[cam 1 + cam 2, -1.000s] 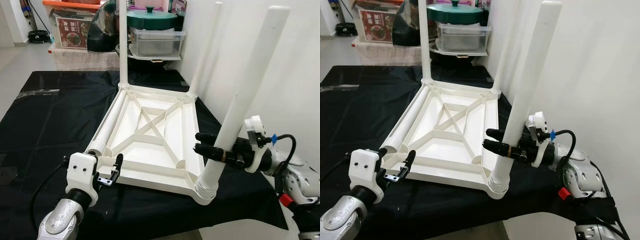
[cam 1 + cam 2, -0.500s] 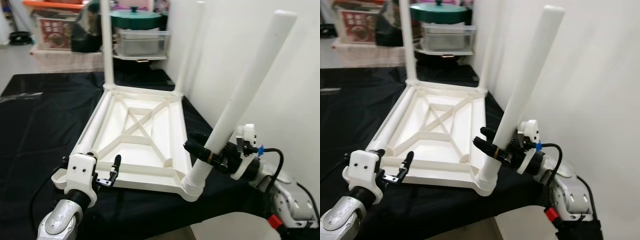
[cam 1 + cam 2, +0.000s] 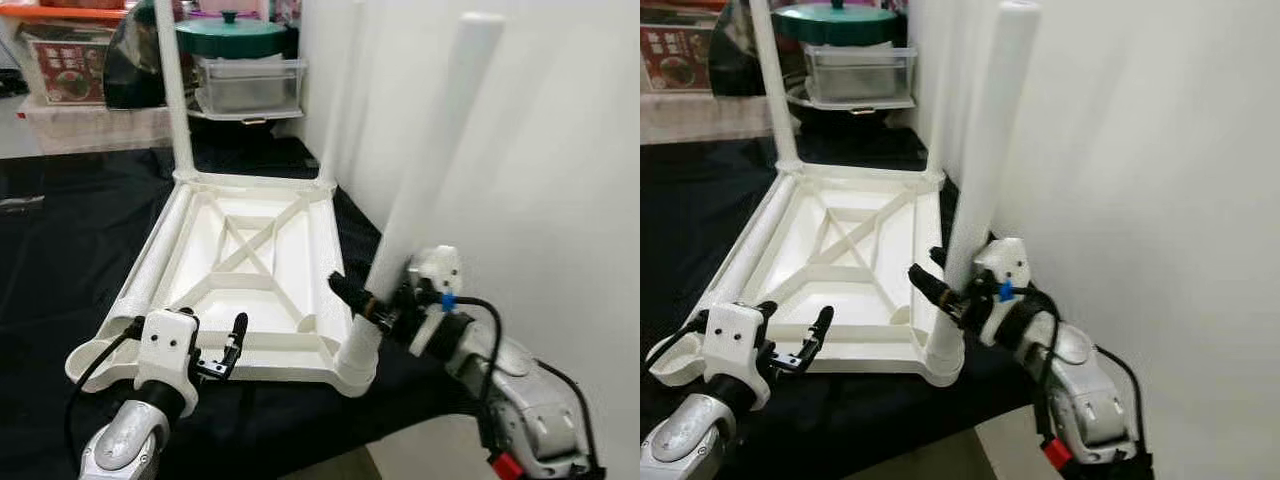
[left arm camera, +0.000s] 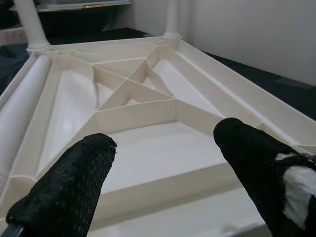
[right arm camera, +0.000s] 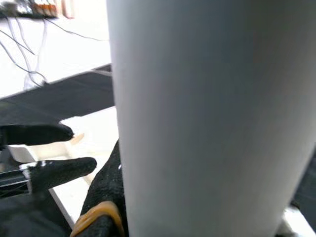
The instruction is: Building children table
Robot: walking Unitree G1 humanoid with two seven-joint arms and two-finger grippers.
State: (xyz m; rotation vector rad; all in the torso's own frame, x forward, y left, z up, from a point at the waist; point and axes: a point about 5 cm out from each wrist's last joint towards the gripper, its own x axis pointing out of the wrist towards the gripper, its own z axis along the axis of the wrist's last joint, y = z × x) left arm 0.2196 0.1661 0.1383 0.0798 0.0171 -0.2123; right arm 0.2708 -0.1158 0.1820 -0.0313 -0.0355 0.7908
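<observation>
A white children's table top (image 3: 250, 285) lies upside down on the black cloth. Two white legs (image 3: 172, 90) (image 3: 340, 100) stand upright in its far corners. A third leg (image 3: 150, 270) lies along its left rim. The fourth leg (image 3: 430, 170) stands in the near right corner socket, leaning slightly right. My right gripper (image 3: 365, 300) is shut on it low down; in the right wrist view this leg (image 5: 207, 123) is close up beside one black finger (image 5: 103, 192). My left gripper (image 3: 228, 350) is open just before the top's near edge, facing the ribbed underside (image 4: 133, 98).
A white wall (image 3: 560, 150) runs close along the right side. Storage boxes and a green lidded pot (image 3: 235, 40) stand behind the table. The black cloth (image 3: 60, 230) spreads out to the left, and the table's front edge is near my arms.
The camera has swung, shifting the whole scene left. The held leg now stands steeper than a second ago, with my right gripper still shut on it. The left gripper has stayed open.
</observation>
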